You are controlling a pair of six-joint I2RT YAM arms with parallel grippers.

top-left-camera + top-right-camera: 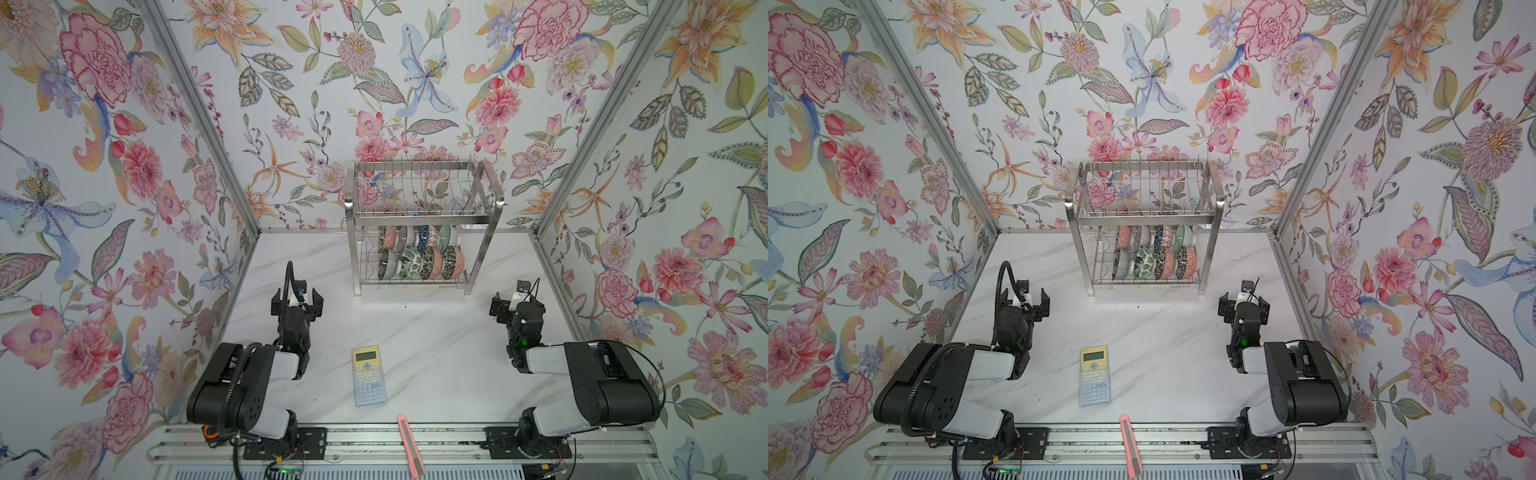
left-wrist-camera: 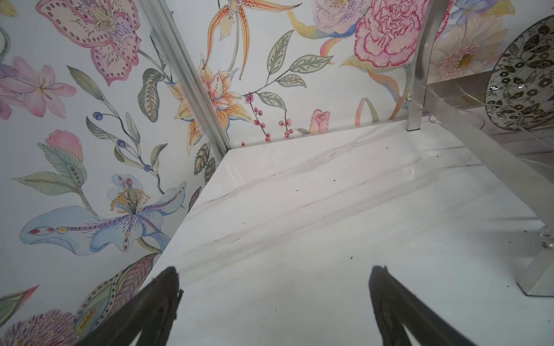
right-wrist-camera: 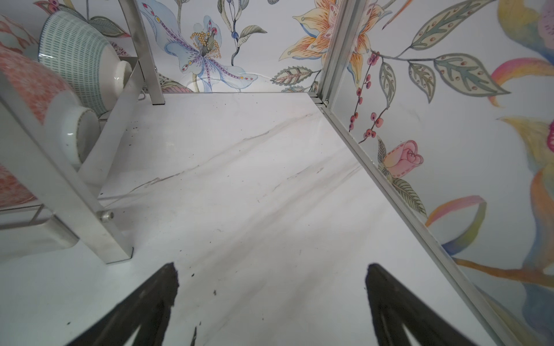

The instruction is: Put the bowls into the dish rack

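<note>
- Nearest me, a pink utility knife (image 1: 410,444) lies across the front rail, and a calculator (image 1: 369,376) sits flat on the marble table (image 1: 436,332). Neither belongs to the job, so I leave both alone.
- The left gripper (image 1: 297,300) hovers over the table, short of the rack and to its left, jaws spread wide with nothing between them. The right gripper (image 1: 516,305) mirrors it on the other side, released and empty.
- I see no loose bowl on the table in any view.
- The bowls (image 1: 411,262) stand on edge in two rows on the lower tier of the dish rack (image 1: 419,220), which stands near the back wall. Its upper tier is bare.
- The wrist views show a black-and-white floral bowl (image 2: 524,81) and a pinkish bowl (image 3: 27,87) leaning inside the frame.
- My reading is that loading looks finished. To close out well, I'd keep both arms wide of the rack's legs, avoid nudging the frame, and check that each bowl sits between wires before parking.
</note>
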